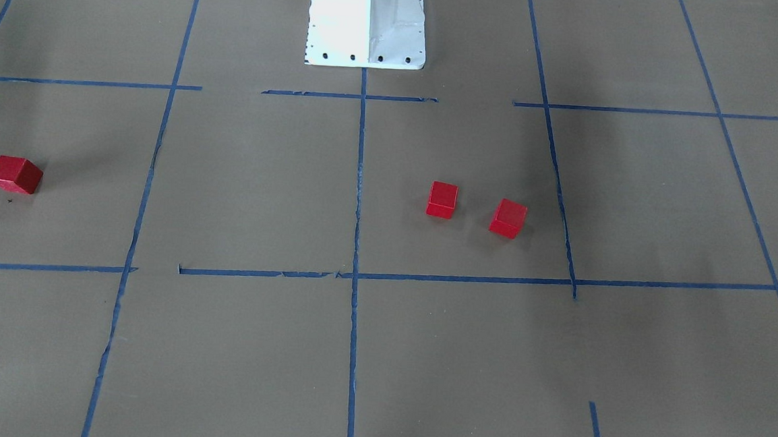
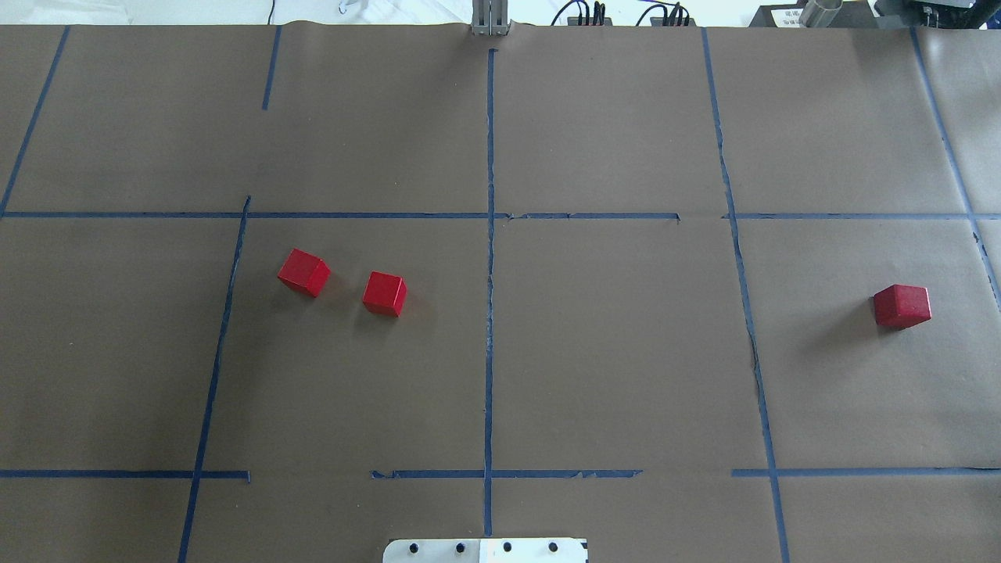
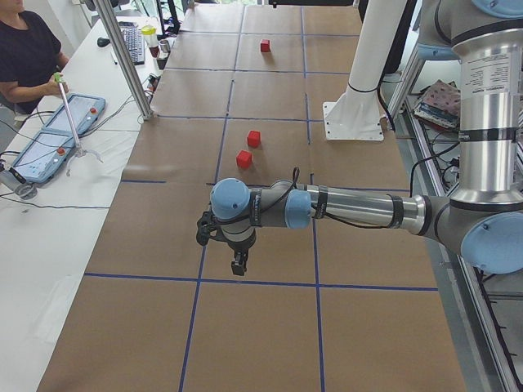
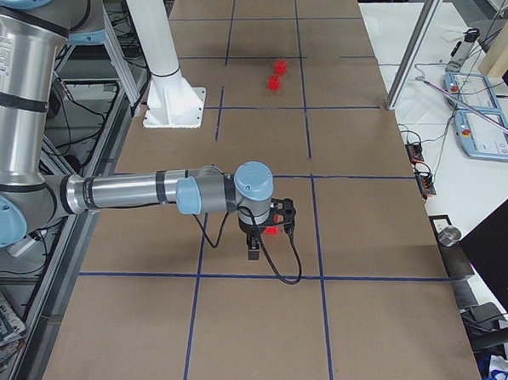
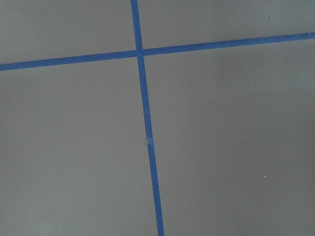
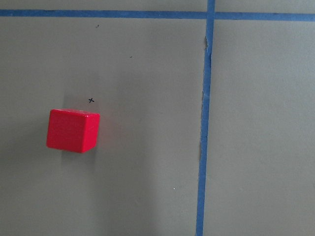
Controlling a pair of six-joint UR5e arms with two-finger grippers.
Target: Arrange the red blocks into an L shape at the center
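Left gripper (image 3: 238,266) and right gripper (image 4: 252,253) are hanging over the tabletop (image 2: 610,117); cannot tell either's finger spread.
First red block (image 2: 303,272) and second red block (image 2: 385,294) are sitting apart in the center (image 2: 610,344), left half; third red block (image 2: 902,306) is lying well off toward the tabletop's right end.

Soft, even light fills my worktop (image 2: 626,352); its brown paper reads matte and flat. My white base (image 1: 367,21) blows out almost pure white at the top of the front view, where broad dim shade smudges the upper left and right. The lone red block (image 2: 902,305) throws a faint, blurred shadow toward lower left overhead. Both wrist views are sharp.
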